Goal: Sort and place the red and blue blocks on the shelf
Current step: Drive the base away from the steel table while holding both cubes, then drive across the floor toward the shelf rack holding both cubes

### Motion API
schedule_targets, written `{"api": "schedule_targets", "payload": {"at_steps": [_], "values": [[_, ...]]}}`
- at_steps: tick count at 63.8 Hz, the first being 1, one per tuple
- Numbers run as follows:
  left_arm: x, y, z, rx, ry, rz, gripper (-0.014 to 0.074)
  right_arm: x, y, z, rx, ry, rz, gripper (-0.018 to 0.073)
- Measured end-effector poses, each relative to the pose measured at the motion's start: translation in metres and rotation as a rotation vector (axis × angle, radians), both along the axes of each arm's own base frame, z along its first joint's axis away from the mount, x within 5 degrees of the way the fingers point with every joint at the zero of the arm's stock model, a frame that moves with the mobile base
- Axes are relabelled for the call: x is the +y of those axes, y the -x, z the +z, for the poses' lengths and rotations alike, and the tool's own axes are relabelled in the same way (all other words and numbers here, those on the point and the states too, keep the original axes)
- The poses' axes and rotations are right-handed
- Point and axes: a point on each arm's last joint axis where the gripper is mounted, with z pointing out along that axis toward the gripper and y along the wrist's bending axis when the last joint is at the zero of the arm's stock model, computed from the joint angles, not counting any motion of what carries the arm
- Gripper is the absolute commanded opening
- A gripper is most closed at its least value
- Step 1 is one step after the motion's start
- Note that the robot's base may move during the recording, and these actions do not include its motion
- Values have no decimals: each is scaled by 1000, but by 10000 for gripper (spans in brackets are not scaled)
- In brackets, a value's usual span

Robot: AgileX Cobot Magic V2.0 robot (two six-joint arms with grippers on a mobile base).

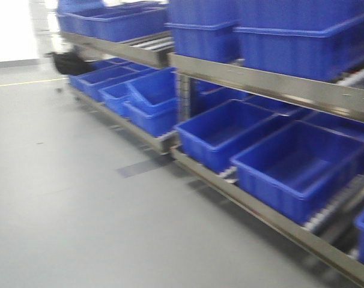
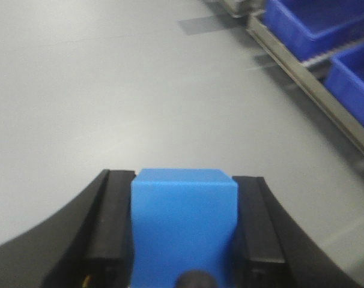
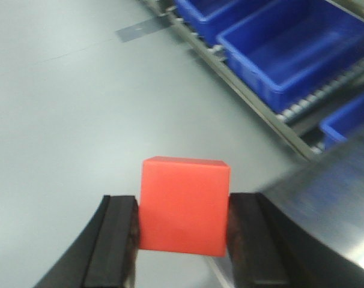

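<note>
Grey floor (image 1: 62, 198) fronts the shelf (image 1: 260, 81); left pincer (image 2: 183, 183) pinches blue block (image 2: 185, 225), right pincer (image 3: 182, 207) red block (image 3: 183, 198).

The shelf (image 1: 260, 78) had brushed silver-grey steel rails and white rollers (image 1: 329, 216), and every crate (image 1: 290, 165) on it was plain saturated blue. In front of the shelf the floor (image 1: 62, 198) was pale grey, with a darker grey patch (image 1: 139, 168) near the shelf's foot and a thin yellow line (image 1: 26, 83) off its far end. The blue block (image 2: 183, 234) was a brighter blue than the crates, between the black fingers (image 2: 113, 222) of the left gripper (image 2: 185, 180). The red block (image 3: 183, 210) was plain orange-red, between the black fingers (image 3: 117, 240) of the right gripper (image 3: 183, 204).
</note>
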Motion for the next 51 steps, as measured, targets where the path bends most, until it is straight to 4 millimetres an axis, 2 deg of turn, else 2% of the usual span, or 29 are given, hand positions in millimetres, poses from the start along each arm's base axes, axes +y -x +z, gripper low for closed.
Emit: {"api": "schedule_targets", "payload": {"at_steps": [51], "values": [[0,0,0,0,0,0,125,0,0,0,0,0,0,50]]}}
